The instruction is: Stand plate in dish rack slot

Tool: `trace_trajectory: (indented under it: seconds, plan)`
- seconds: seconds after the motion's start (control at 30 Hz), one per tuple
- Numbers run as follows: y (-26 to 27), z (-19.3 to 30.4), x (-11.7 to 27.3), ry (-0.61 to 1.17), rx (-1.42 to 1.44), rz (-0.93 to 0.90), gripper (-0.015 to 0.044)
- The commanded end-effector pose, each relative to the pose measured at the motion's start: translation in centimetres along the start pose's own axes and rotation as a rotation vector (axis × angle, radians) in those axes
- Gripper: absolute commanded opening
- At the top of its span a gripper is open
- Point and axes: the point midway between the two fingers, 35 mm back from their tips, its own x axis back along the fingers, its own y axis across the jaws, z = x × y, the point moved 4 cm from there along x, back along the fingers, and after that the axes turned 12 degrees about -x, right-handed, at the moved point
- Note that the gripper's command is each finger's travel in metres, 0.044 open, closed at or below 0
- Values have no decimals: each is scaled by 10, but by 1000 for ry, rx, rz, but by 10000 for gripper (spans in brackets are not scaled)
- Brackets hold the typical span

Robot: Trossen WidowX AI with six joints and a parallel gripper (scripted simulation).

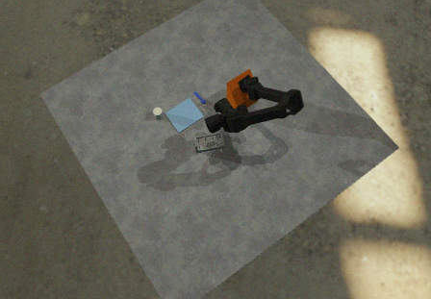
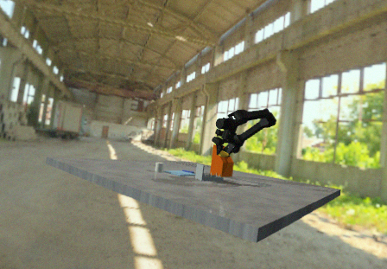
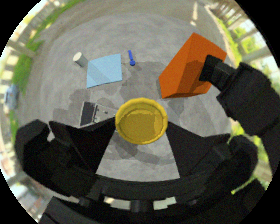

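Overhead, grey slab (image 2: pixel 242 214), hall, pincer (image 3: pixel 143 137) gripping plate (image 3: pixel 141 121)

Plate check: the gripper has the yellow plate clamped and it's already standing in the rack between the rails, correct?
Not quite. The gripper does have the yellow plate clamped, but the plate is not in the rack yet. The wrist view shows it held up off the table, with the rack apart from it to the left and nothing between the rails.
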Motion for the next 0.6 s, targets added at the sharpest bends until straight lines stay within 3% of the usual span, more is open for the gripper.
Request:
trace_trajectory:
  seconds: [0.0, 0.57]
  plan:
    - [2, -2, -12, -96, 69, -35, 0]
    - [13, -4, -53, -407, 323, -206, 0]
